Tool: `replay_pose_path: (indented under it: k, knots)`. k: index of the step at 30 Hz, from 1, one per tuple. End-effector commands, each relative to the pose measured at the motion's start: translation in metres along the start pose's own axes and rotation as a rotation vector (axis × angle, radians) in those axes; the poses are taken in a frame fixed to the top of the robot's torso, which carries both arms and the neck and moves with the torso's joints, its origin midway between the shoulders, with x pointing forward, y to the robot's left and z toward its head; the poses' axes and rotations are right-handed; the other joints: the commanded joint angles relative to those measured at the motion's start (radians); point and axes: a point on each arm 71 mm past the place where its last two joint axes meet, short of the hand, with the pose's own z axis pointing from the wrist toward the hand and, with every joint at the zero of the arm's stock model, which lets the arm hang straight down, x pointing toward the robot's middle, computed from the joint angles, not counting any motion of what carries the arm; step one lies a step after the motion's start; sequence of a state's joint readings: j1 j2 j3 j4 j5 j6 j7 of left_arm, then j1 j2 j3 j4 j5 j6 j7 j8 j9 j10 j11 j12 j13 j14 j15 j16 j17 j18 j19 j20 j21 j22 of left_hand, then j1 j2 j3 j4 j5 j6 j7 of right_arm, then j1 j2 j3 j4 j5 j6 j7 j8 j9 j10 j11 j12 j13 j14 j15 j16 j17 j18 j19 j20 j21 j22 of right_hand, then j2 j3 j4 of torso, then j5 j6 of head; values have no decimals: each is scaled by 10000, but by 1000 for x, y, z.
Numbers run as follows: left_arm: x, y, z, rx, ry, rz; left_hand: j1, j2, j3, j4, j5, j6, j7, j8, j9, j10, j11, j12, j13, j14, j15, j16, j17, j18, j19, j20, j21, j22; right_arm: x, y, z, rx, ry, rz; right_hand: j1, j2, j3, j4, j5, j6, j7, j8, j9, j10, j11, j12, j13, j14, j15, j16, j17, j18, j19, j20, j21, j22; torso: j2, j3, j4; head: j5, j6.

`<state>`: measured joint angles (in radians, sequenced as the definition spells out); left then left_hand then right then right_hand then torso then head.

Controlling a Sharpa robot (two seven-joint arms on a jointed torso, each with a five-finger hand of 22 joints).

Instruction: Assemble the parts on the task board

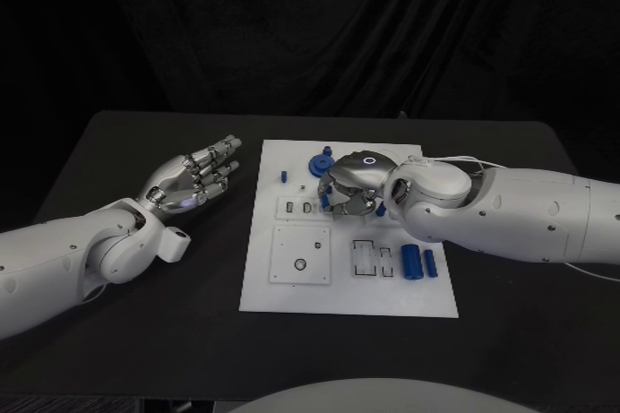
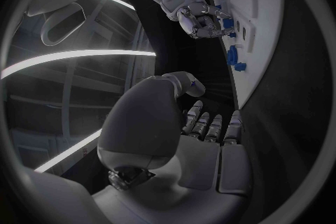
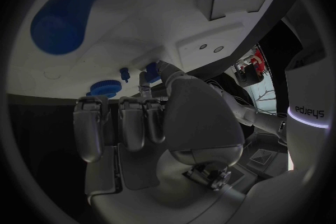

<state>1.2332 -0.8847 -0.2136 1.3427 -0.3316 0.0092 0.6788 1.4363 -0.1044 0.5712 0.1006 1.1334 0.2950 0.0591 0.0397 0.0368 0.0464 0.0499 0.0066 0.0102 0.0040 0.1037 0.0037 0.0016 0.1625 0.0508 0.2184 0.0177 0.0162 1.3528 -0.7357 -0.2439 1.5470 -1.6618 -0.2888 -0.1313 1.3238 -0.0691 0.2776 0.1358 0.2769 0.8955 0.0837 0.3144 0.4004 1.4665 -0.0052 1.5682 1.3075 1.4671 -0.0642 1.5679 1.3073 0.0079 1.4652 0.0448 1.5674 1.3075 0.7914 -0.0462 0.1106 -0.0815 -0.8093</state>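
silver left hand (image 1: 193, 180) spread wide beside white task board (image 1: 348, 288), right hand (image 1: 351, 191) pinching small blue part (image 3: 151, 73)

task board (image 1: 347, 288): smooth white plastic | table (image 1: 142, 323): matt black

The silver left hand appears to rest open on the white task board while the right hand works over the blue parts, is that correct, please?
Not quite. In the head view the silver left hand is held open above the black table, beside the white task board, not on it. The right hand is indeed over the blue parts.
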Motion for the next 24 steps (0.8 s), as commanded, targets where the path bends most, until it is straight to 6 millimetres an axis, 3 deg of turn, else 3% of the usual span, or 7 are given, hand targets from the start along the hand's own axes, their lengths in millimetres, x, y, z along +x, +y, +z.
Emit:
replay_pose_path:
  k: [1,10,24]
  knots:
    - [2,-2,0,369,107,-85,-76,61,-60,2,-35,-12,58,-22,4,-24,-5,38,7,-28,63,-32,-11,169,-4,39,25,12,5,-2,-1,255,253,-271,-95,10,-2,-93,59,-16,40,-104,-10,1043,65,26,2633,1037,70,29,2635,-79,1056,78,34,2633,-6,-10,17,-7,-12]
    - [2,-2,1,359,126,-96,-80,79,-92,1,-23,-11,57,-22,4,-23,-4,38,8,-29,66,-32,-12,168,-5,39,24,11,7,-2,0,227,374,-322,-332,-72,-109,-177,55,-659,50,-692,-109,1043,80,26,2633,1037,91,29,2635,-79,1056,134,34,2633,-2,-11,17,-19,-29]
    - [1,-1,1,297,133,-100,-80,91,-112,-2,-20,-25,58,-24,2,-30,-3,36,6,-30,66,-33,-12,168,-8,39,23,10,9,-3,0,247,553,-342,-622,-251,-308,-103,56,-1183,107,-1084,-100,1043,118,26,2633,1037,125,29,2635,-79,1056,158,34,2633,-5,-11,7,3,-63]
